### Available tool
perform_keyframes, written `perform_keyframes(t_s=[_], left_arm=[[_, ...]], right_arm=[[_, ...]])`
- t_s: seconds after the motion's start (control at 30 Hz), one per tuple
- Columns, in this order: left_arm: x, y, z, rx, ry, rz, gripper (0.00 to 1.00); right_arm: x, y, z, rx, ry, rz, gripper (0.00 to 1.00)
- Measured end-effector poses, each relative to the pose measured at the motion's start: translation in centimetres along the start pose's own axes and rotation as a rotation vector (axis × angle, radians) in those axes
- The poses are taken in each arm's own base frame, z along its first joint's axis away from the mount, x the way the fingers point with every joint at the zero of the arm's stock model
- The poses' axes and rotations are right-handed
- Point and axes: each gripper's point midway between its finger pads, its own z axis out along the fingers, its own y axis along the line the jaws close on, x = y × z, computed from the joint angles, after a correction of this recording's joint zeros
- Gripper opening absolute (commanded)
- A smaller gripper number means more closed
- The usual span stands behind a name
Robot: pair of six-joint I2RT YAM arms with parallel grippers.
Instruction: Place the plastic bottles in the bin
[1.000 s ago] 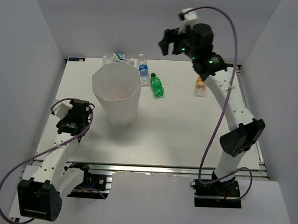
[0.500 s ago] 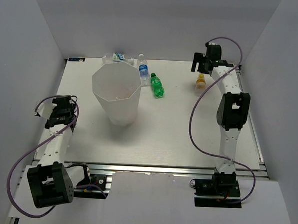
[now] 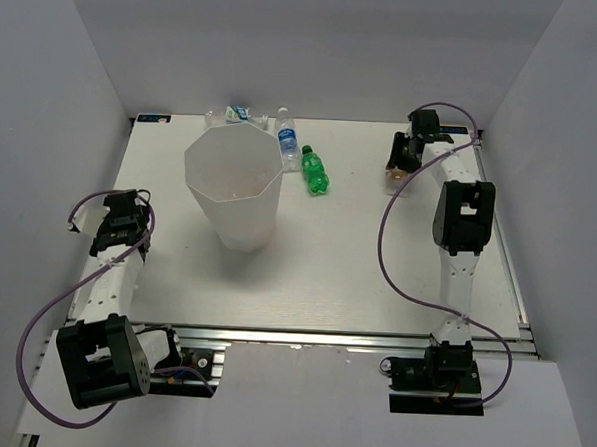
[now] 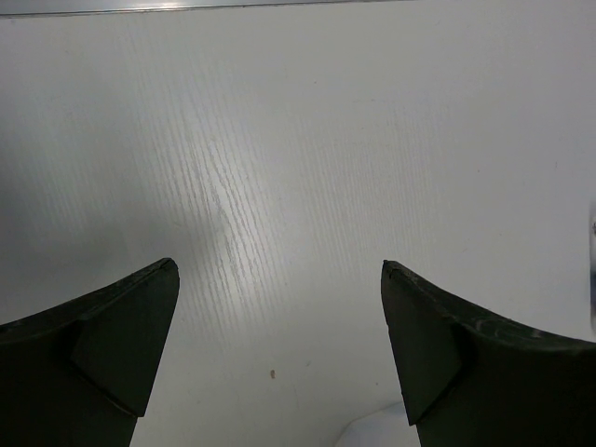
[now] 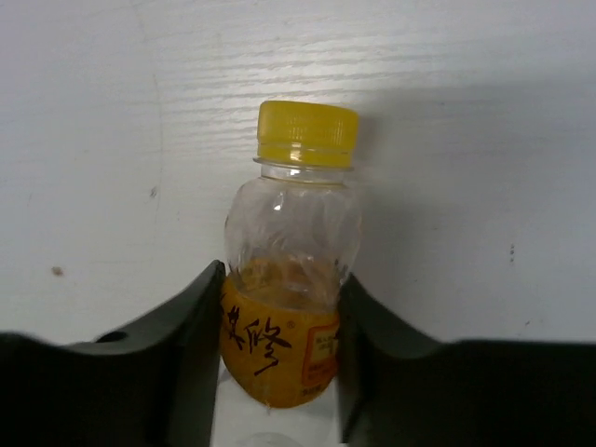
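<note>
The tall white bin [image 3: 241, 220] stands left of centre. Behind it a clear blue-labelled bottle [image 3: 287, 140] and a green bottle [image 3: 315, 172] lie on the table, with another clear one [image 3: 236, 112] at the back edge. My right gripper [image 3: 402, 161] is down at the back right, shut on the orange yellow-capped bottle [image 5: 289, 279]; its fingers [image 5: 200, 326] press both sides of the orange label. Only a bit of that bottle [image 3: 392, 172] shows from above. Far from every bottle, my left gripper [image 4: 279, 270] hangs open over bare table at the left [image 3: 118, 224].
White walls enclose the table on the left, back and right. The aluminium rail [image 3: 303, 336] runs along the near edge between the two arm bases. The right arm's cable [image 3: 388, 238] loops over the table's right part.
My right arm came down from high above the table onto the orange bottle and its jaws shut on it. The left arm drew back toward the left edge, still open.
</note>
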Motion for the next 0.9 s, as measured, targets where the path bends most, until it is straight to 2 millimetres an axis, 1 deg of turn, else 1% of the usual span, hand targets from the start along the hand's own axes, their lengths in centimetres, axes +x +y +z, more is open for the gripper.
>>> perform_keyframes(t_s=[0.07,0.1,0.13,0.2,0.27,0.3,0.33,0.37,0.4,0.43,0.47,0.5,0.53,0.57,0.6,0.63,0.67,0.7,0.73,0.77,0.8,0.83,0.9], left_arm=[[0.1,-0.1,0.0,0.008,0.005,0.003,0.98],[0.1,-0.4,-0.1,0.022,0.010,0.003,0.98],[0.3,-0.6,-0.1,0.033,0.017,0.005,0.98],[0.6,-1.0,-0.1,0.059,0.031,0.010,0.98],[1.0,-1.2,-0.1,0.080,0.049,0.020,0.98],[1.2,-1.3,-0.1,0.088,0.057,0.024,0.98],[1.4,-1.4,-0.2,0.094,0.066,0.029,0.98],[1.5,-1.5,-0.2,0.102,0.071,0.033,0.98],[1.7,-1.5,-0.1,0.113,0.078,0.035,0.98],[2.0,-1.5,-0.1,0.122,0.086,0.038,0.98],[2.4,-1.5,0.0,0.131,0.094,0.040,0.98],[2.7,-1.4,0.1,0.137,0.103,0.042,0.98],[3.2,-1.2,0.2,0.144,0.115,0.046,0.98],[3.6,-1.1,0.3,0.147,0.126,0.052,0.98],[3.9,-1.0,0.4,0.152,0.137,0.058,0.98],[4.2,-1.1,0.4,0.156,0.148,0.065,0.98],[4.3,-1.3,0.4,0.165,0.154,0.070,0.98],[4.4,-1.5,0.4,0.175,0.157,0.073,0.98],[4.3,-1.6,0.4,0.183,0.156,0.074,0.98],[4.2,-1.9,0.3,0.193,0.152,0.074,0.98],[4.1,-2.1,0.3,0.202,0.147,0.073,0.98],[3.9,-2.3,0.2,0.211,0.143,0.071,0.98],[3.8,-2.7,0.2,0.229,0.137,0.066,0.98]], right_arm=[[0.0,0.8,-0.7,-0.034,0.007,0.000,0.26],[-0.1,1.4,-1.4,-0.064,0.006,-0.011,0.28],[-0.6,2.3,-2.6,-0.096,-0.004,-0.024,0.29],[-2.2,4.8,-6.0,-0.161,-0.049,-0.068,0.29],[-4.9,8.7,-11.1,-0.231,-0.159,-0.149,0.30],[-6.7,11.7,-14.8,-0.283,-0.248,-0.207,0.31],[-8.0,14.9,-18.4,-0.339,-0.338,-0.257,0.31],[-8.9,18.6,-22.6,-0.410,-0.436,-0.314,0.32],[-9.1,22.6,-27.1,-0.491,-0.530,-0.366,0.32],[-8.8,26.2,-31.3,-0.571,-0.609,-0.412,0.33],[-8.1,29.4,-34.9,-0.650,-0.672,-0.451,0.36],[-6.8,32.9,-38.4,-0.741,-0.724,-0.493,0.39],[-5.5,35.8,-41.1,-0.822,-0.758,-0.526,0.45],[-4.4,37.9,-42.8,-0.879,-0.774,-0.550,0.57],[-3.5,40.1,-43.7,-0.925,-0.780,-0.571,0.65],[-3.1,41.9,-44.0,-0.954,-0.786,-0.583,0.71],[-2.9,43.3,-43.4,-0.956,-0.776,-0.595,0.78],[-2.8,44.5,-42.2,-0.953,-0.765,-0.598,0.82],[-2.6,45.4,-40.7,-0.938,-0.748,-0.600,0.84],[-2.0,45.9,-38.4,-0.914,-0.714,-0.608,0.87],[-1.1,46.0,-36.3,-0.888,-0.670,-0.615,0.89],[0.1,45.8,-33.9,-0.856,-0.613,-0.630,0.89],[2.5,45.0,-30.4,-0.800,-0.519,-0.663,0.89]])
